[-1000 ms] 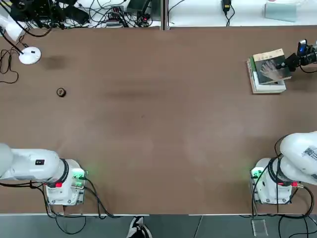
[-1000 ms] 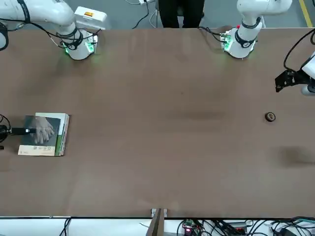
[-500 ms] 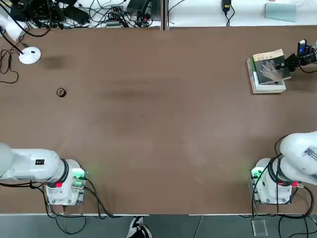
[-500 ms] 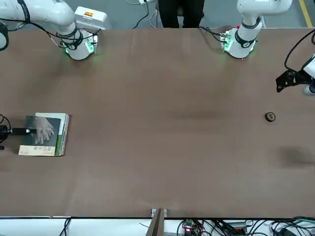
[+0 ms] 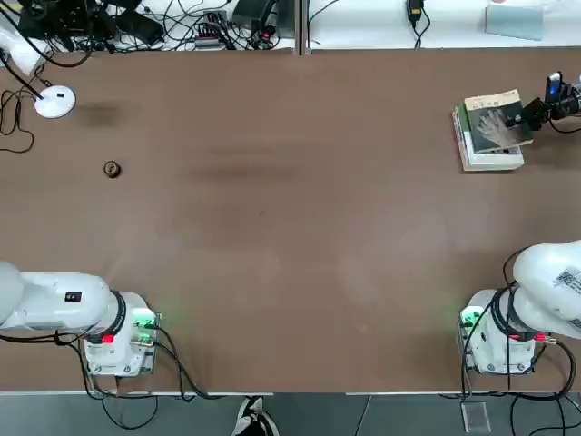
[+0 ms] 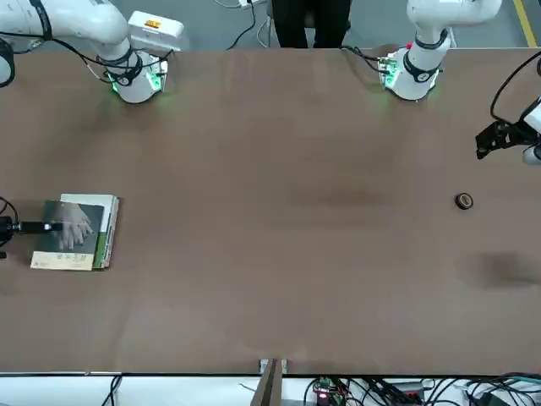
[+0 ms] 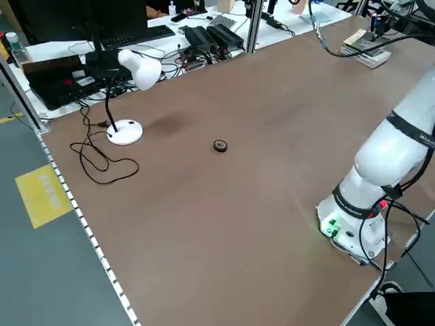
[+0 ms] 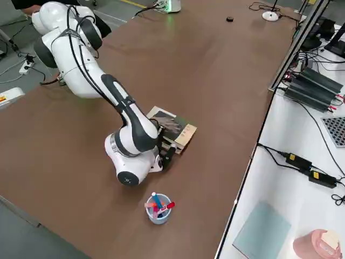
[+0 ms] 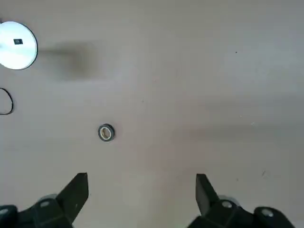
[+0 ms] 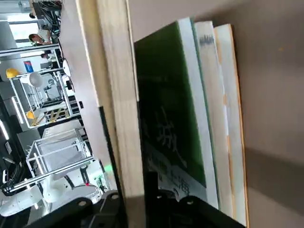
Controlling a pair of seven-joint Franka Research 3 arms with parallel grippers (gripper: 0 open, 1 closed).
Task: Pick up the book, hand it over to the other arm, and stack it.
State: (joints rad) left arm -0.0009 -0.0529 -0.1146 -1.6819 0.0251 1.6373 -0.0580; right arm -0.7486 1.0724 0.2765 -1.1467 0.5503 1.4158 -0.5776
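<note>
1 book [image 5: 495, 130], upper right of the top view, has just shifted slightly, pinched in the right gripper [image 6: 59, 226], suggesting lift-off; the left gripper [image 6: 480, 149], right edge of the front view, stands wide for handover.

the book [image 5: 495, 125] is showing a dark grey-green cover with a pale hand picture and a tan band. beneath the book, a thicker book [image 10: 171, 109] is wearing deep green with pale lettering. around the book, the counter [image 5: 272, 218] is spreading plain brown. well apart from the book, a round lamp base [image 5: 54, 102] is gleaming white.
</note>
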